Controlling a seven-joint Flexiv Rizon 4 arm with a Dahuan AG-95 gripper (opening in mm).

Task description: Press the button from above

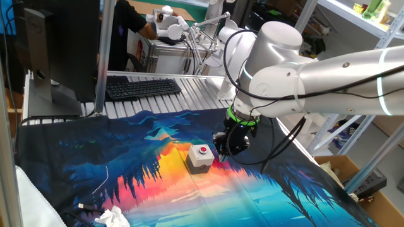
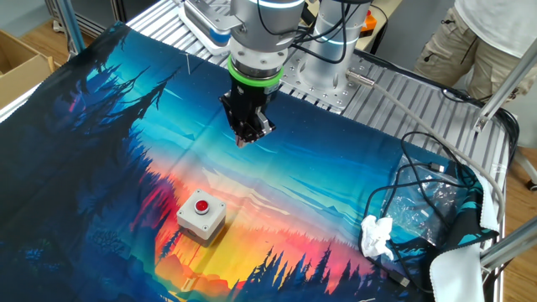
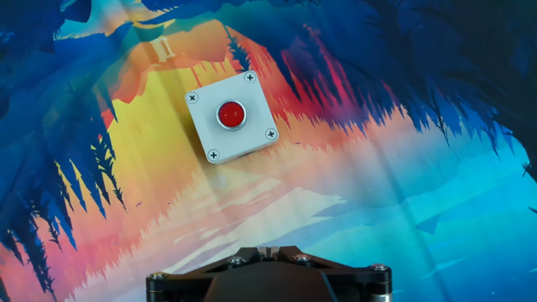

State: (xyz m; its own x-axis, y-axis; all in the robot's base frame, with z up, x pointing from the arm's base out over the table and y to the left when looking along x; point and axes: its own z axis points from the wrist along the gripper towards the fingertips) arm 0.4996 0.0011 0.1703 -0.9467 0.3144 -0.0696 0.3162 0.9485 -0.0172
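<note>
One arm, one target. Button (image 2: 201, 205) sits on the printed cloth (image 2: 101, 151), on the orange-yellow patch of the print, housing resting flat, red cap facing up and uncovered.

Gripper (image 2: 246, 134) hangs above the cloth, not touching the button or anything else. In the other fixed view the button lies well apart from the fingertips, toward the near edge of the cloth and slightly to the left in the picture. In the hand view the button (image 3: 231, 115) is ahead of the gripper body and left of its centreline, housing rotated a bit against the frame edges. One fixed view makes the gripper (image 1: 226, 151) look just beside the button (image 1: 201, 156); that's likely foreshortening, the other two views agree there's a clear gap.

Housing is roughly cube-shaped, so no long axis to align to; only the cap centre matters.

Finger state: closed. The hand view shows the tips together, with no gap. Nothing held as far as I can see.

My read: lateral offset has to be closed first to get over the cap, then straight down.
</note>
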